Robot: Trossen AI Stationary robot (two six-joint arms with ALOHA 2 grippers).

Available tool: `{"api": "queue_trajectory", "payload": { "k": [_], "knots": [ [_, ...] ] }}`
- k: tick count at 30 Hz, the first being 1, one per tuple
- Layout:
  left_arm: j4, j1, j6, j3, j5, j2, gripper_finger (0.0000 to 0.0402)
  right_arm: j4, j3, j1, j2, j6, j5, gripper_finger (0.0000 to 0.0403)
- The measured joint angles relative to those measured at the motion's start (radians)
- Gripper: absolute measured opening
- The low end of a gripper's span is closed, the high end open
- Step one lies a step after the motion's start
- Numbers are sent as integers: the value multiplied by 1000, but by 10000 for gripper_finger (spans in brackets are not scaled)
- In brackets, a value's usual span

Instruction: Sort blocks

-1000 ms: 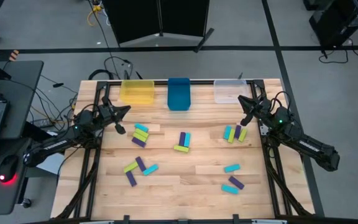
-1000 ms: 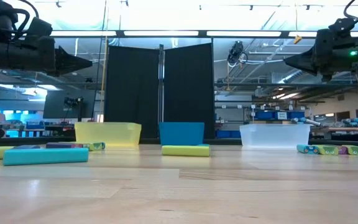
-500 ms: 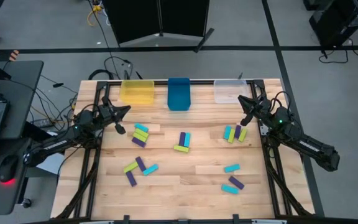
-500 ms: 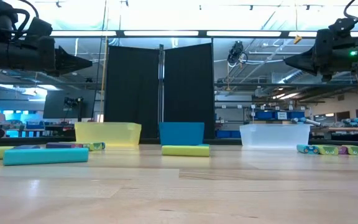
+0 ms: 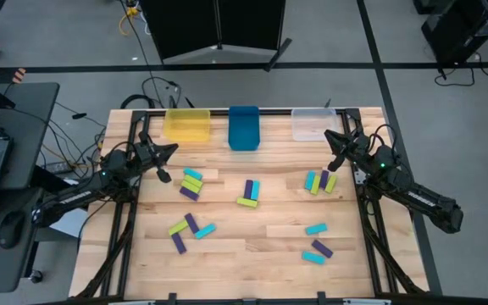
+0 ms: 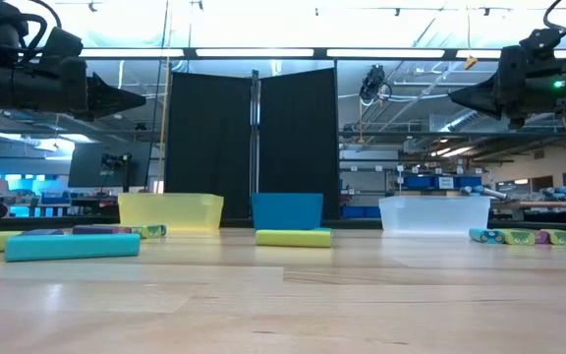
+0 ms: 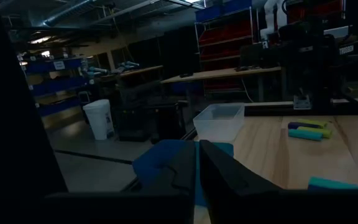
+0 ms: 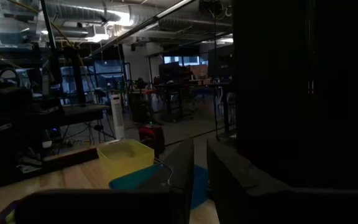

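Both grippers hang empty above the wooden table (image 5: 252,246), fingers nearly closed: the left gripper (image 5: 169,151) near the left edge, the right gripper (image 5: 330,136) near the right edge. Small purple, lime and cyan rectangular blocks (image 5: 248,193) lie scattered in clusters across the table; none sits in the yellow bin (image 5: 186,125), blue bin (image 5: 243,128) or clear bin (image 5: 309,124) along the far edge. Sorting looks unstarted; next, a gripper must open and descend onto one block.

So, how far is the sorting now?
Nothing looks sorted yet: the yellow bin, blue bin and clear bin show no blocks inside. Nothing is in hand: the left gripper and right gripper hang shut above the table. All the blocks lie scattered on the wood.
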Motion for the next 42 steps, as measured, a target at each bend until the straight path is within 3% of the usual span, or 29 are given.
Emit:
{"api": "queue_trajectory", "payload": {
  "k": [31,42],
  "knots": [
    [0,0,0,0,0,0,30,0,0,0,0,-2,0,56],
    [2,0,0,0,0,0,30,48,0,-3,0,-207,1,56]
  ]
}}
